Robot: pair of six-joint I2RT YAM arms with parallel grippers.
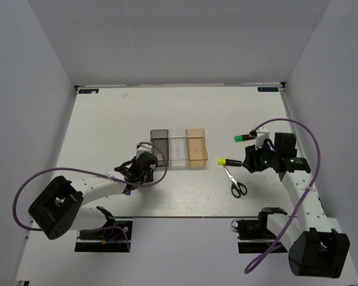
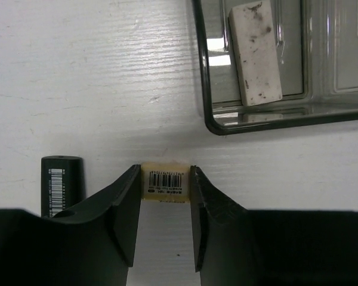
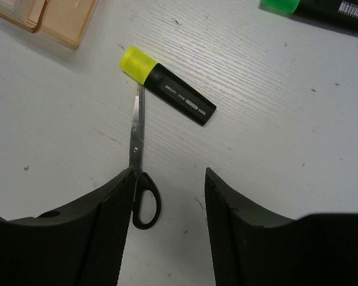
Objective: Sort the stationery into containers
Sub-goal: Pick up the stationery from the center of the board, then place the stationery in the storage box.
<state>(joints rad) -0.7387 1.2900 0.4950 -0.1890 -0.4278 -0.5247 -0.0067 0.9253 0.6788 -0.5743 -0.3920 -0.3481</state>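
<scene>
The left tool point(image 2: 164, 176) is closed to a narrow gap on a tan eraser point(image 2: 164, 185) with a barcode label. The eraser is pinched between both fingertips, just short of the near rim of the smoky grey bin point(image 2: 206, 89). Whether it is lifted off the white surface point(image 2: 77, 71) cannot be told. A soiled white eraser point(image 2: 255, 53) is seen lying inside that bin. The right tool point(image 3: 169, 176) is held part open and empty, with the handle of the black-handled scissors point(image 3: 138, 161) beside one finger. The yellow-capped marker point(image 3: 167, 94) is seen at the blade tips and the green-capped marker point(image 1: 243, 137) farther off.
</scene>
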